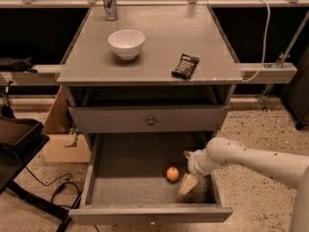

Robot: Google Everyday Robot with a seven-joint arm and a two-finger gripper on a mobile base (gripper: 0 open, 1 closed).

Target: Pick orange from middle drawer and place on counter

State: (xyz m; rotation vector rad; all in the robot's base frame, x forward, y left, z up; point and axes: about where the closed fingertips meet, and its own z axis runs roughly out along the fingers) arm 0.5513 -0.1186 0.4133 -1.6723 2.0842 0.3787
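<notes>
The orange (173,174) lies on the dark bottom of the middle drawer (149,213), which is pulled out, near its front right. My gripper (186,170) reaches into the drawer from the right, just right of the orange. Its fingers are spread, one cream fingertip (188,183) low toward the drawer front and the other toward the back. It holds nothing, and the orange is not between the fingers. The counter (159,42) is the grey top of the cabinet above.
On the counter stand a white bowl (126,43), a dark snack packet (185,65) and a can (110,3) at the back. A shut upper drawer front with a knob (151,121) is above. A cardboard box (63,139) and a black chair (19,144) stand at the left.
</notes>
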